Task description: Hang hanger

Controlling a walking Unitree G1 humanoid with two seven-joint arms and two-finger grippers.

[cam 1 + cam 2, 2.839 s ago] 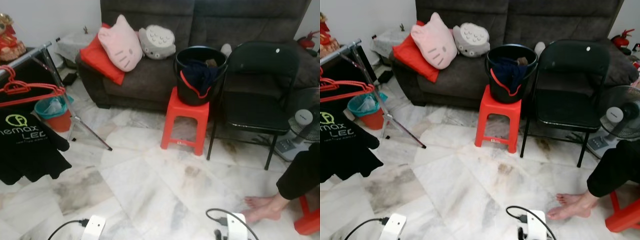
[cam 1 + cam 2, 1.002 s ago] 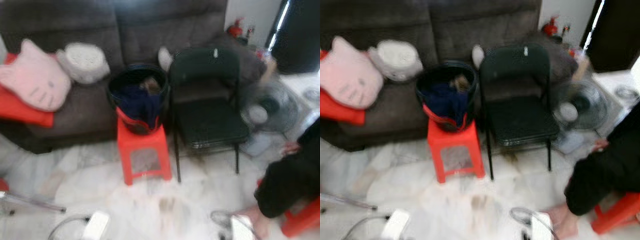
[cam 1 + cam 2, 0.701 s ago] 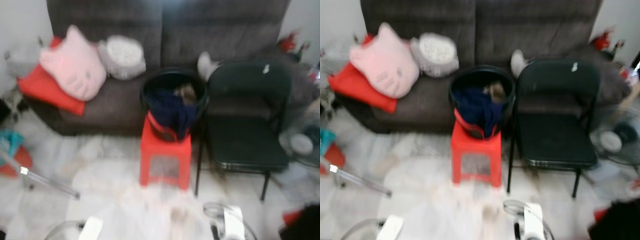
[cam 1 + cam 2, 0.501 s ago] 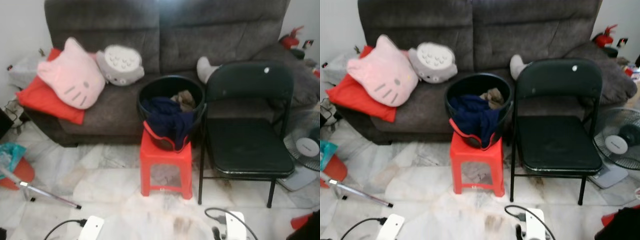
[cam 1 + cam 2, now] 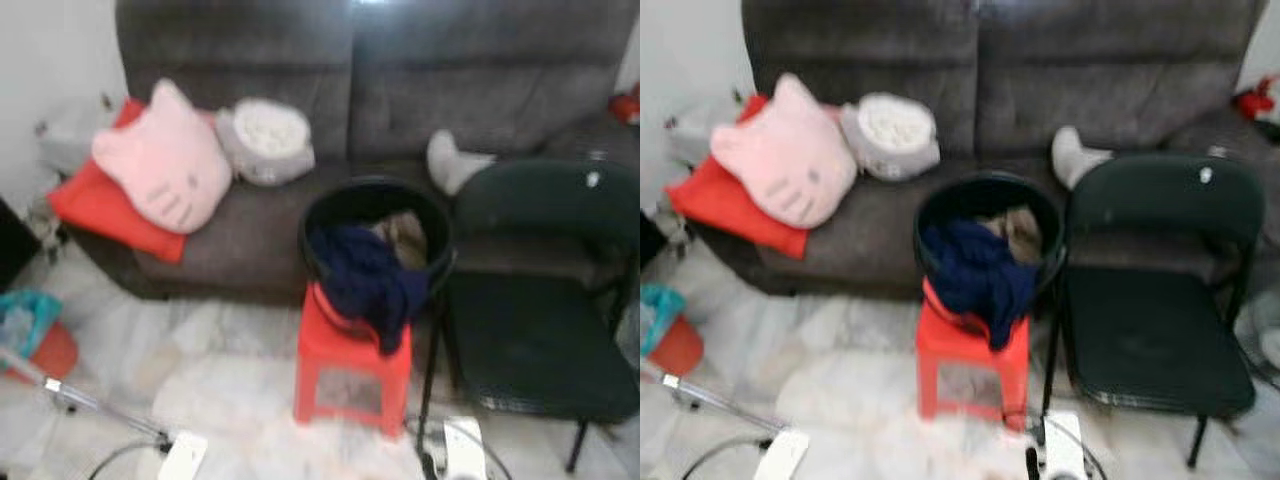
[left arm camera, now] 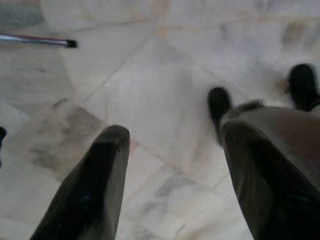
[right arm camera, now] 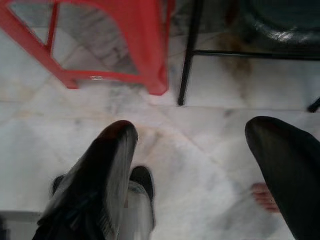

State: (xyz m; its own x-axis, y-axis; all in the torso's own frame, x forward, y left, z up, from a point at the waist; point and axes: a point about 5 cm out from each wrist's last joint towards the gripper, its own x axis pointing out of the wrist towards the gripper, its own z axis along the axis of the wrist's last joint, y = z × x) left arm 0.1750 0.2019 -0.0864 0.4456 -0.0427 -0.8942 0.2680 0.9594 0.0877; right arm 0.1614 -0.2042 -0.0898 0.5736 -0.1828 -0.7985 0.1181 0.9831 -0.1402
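Note:
A black bucket [image 5: 375, 215] with dark blue clothes [image 5: 365, 280] spilling over its rim stands on a red plastic stool [image 5: 345, 375] in front of the grey sofa [image 5: 1040, 70]. The eye views are blurred. My left gripper [image 6: 175, 130] hangs open over bare marble floor with nothing between its fingers. My right gripper [image 7: 190, 127] is also open and empty, high over the floor just short of the red stool [image 7: 110, 45] and a chair leg [image 7: 187, 60]. A metal rack leg [image 5: 85, 400] crosses the floor at the lower left.
A black folding chair [image 5: 1155, 330] stands right beside the stool. On the sofa lie a pink cat cushion [image 5: 165, 160], a red cushion [image 5: 95, 205] and a grey plush [image 5: 265, 140]. A teal and red bin [image 5: 30, 335] sits far left. Toes [image 7: 263, 196] of a person's foot show.
The camera swung right, then back left and closer to the bucket and stool. The person's dark trouser leg has left the picture; the fan's edge still shows at the far right. The things themselves have not moved.

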